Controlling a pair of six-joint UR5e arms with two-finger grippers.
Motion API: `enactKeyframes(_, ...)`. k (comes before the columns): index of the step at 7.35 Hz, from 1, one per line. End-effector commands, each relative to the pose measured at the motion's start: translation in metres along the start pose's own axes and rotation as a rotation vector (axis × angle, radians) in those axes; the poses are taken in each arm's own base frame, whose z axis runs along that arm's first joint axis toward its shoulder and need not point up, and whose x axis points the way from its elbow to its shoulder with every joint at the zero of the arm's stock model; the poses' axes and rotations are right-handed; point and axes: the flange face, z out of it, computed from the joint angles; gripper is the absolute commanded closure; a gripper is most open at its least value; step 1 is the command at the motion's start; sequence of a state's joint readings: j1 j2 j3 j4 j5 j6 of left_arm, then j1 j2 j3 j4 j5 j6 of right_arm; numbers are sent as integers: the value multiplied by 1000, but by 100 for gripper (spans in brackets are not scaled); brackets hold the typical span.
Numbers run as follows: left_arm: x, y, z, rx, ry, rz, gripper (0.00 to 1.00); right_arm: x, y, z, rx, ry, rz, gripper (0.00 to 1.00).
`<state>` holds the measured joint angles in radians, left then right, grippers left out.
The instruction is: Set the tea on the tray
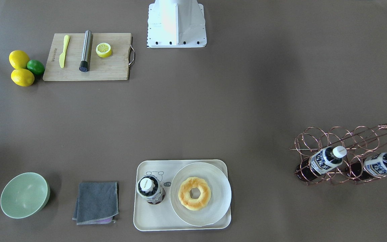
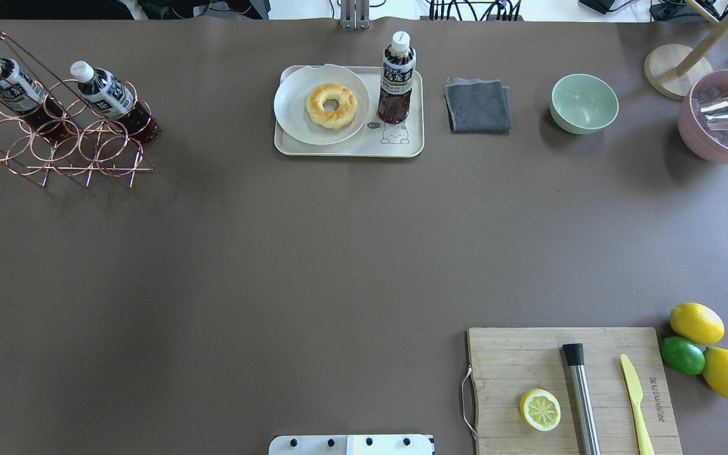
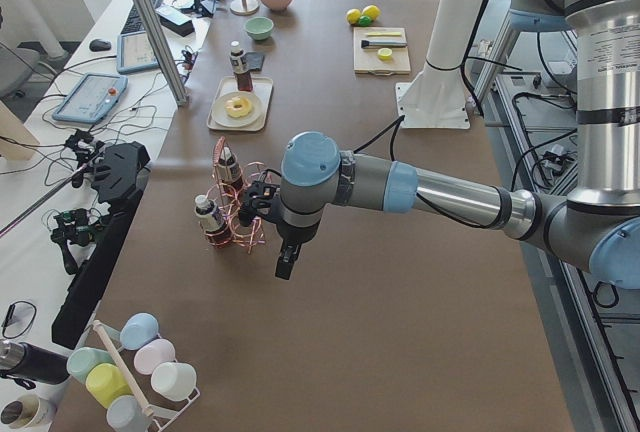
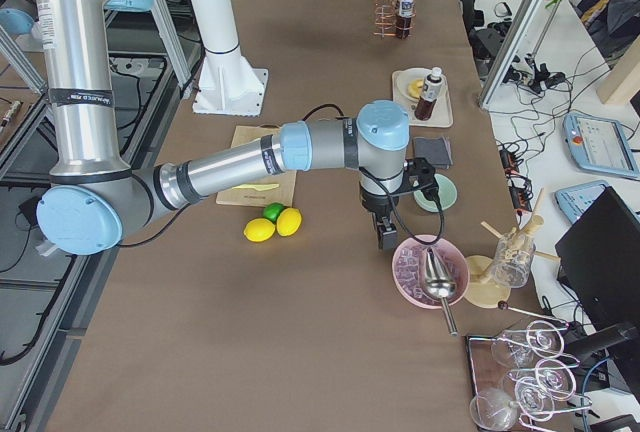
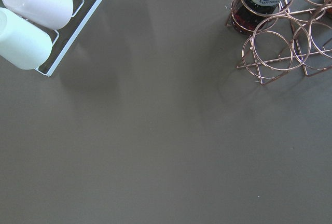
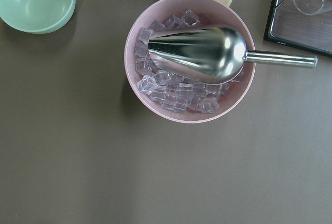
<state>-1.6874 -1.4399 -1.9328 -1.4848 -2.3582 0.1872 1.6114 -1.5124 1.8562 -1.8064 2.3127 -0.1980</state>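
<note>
**Item: tea** (image 2: 396,79). Stands upright on the tray (image 2: 345,149), upper middle of the overhead view, in the tray's right part. It is just beside the plate (image 2: 291,107) that carries the doughnut (image 2: 332,105). Placement looks done.

**Left claw** (image 3: 284,270). Hangs near the wire rack (image 2: 67,151), which holds two look-alike bottles (image 2: 9,85). It shows only in the side view, so I cannot tell how far it is open, but it holds nothing.

**Right claw** (image 4: 386,244). Hangs near the pink bowl (image 6: 136,86) of ice with its scoop (image 6: 199,53). Its opening cannot be judged either.

**Hazards.**
- The tea is tall on a narrow foot, so a brush from an arm would likely tip it onto the plate or over the tray's rim.
- A low sweep by the left arm could snag the rack's loops and drag the bottles.
- The scoop's handle overhangs the bowl's rim and could be caught by the right arm.

**Edges and room.**
- The tray lies close to the bench (image 2: 339,253) edge at the top of the overhead view, leaving little margin behind it.
- The grey cloth (image 2: 478,105) and green bowl (image 2: 584,103) lie to its right, apart from it.
- The middle of the frame, down to the wooden board (image 2: 528,360) at lower right, offers broad passage.
</note>
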Motion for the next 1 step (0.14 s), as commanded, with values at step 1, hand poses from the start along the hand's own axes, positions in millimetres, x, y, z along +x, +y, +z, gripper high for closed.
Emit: enactKeyframes(1,2,-3,-4,38,-11,33,3,6,0,11,-19,-13,10,0)
